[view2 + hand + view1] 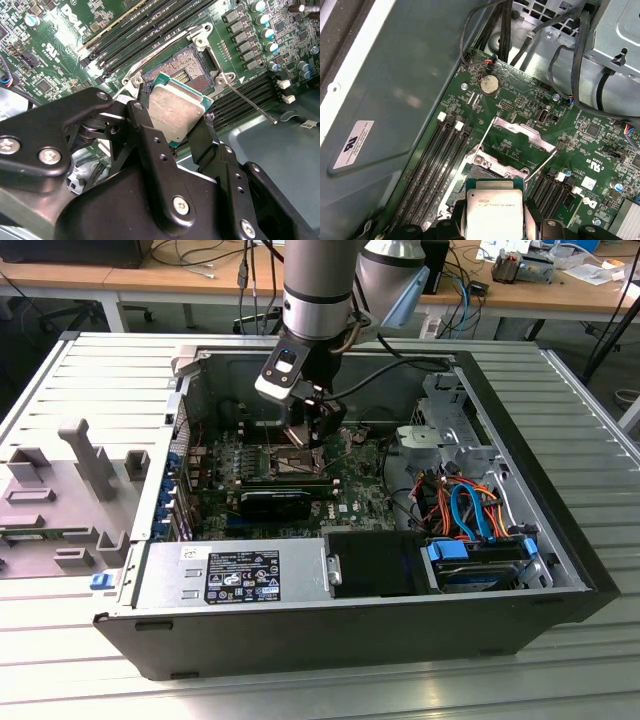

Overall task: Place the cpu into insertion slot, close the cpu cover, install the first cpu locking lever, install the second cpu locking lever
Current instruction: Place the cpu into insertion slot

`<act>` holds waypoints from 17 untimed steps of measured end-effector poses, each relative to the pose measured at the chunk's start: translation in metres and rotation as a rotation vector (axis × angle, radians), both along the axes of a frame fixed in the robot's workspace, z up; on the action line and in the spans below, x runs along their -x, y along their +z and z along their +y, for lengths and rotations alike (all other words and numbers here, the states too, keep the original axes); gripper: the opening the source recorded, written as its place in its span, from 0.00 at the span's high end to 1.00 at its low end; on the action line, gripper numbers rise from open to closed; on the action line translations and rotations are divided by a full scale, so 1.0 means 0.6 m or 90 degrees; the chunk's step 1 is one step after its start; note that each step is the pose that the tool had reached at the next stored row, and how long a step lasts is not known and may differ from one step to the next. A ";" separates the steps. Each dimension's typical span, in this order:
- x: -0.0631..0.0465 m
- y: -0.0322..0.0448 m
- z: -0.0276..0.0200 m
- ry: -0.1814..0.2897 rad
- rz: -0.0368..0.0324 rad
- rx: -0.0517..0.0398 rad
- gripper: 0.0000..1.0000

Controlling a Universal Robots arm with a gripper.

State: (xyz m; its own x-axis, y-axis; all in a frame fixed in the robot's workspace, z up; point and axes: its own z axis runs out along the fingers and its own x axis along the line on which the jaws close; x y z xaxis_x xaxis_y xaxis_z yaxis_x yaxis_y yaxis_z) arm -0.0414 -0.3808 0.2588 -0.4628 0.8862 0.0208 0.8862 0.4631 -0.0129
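My gripper (174, 122) is shut on the cpu (176, 111), a flat square chip with a silver-grey top and green rim, held by two opposite edges. In both wrist views the chip hangs just above the insertion slot (181, 69), whose dark pin field lies uncovered. The cpu cover (522, 131), a thin silvery frame, stands swung open on the far side of the slot from the cpu (495, 207). Two thin wire locking levers (484, 134) (541, 167) stick up, unlatched. In the exterior view the gripper (313, 432) reaches down into the open computer case over the green board (350, 485).
Long black memory slots (437, 160) run beside the socket. Orange and blue cables (570, 55) and a drive cage (450, 430) crowd the exterior view's right. The power supply (235, 575) fills the case's front left. A grey fixture (70, 490) lies on the table at the exterior view's left.
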 end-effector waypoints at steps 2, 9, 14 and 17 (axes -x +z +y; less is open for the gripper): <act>0.000 0.000 0.0000 -0.004 0.0000 0.0000 0.45; 0.000 -0.001 0.0000 -0.019 0.0000 0.0006 0.45; 0.000 -0.001 0.0000 -0.024 0.0000 0.0008 0.45; 0.000 -0.001 0.0000 -0.030 0.0000 0.0011 0.45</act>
State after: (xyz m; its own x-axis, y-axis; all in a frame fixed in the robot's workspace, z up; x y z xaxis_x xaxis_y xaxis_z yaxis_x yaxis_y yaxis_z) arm -0.0414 -0.3808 0.2579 -0.4207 0.9070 0.0192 0.9069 0.4210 -0.0136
